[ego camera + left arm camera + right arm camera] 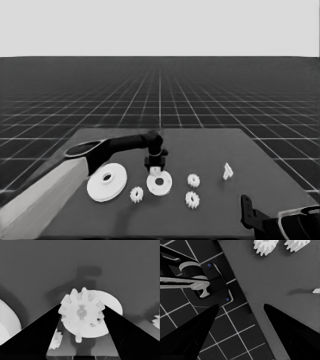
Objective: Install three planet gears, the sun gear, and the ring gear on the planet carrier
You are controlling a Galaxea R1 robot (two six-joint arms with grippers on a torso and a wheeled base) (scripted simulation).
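Left end effector (156, 167) hangs just above the smaller round part (159, 183), its fingers (37, 332) clamped on a toothed gear (82, 310) whose flat face is turned toward the wrist camera. That round part lies flat on the table (215, 150), nothing seated in it. Beside it lies the larger round part (106, 182); three more gears (136, 194) and a thin white piece (227, 171) lie loose. Right end effector (241, 312), fingers apart, waits at the table's near right corner.

We record a dark table (270, 165) standing on a dark floor (210, 95) ruled with a pale grid running to the horizon. Above the horizon lies a pale blank band (160, 27). Soft shadows fall on the tabletop.
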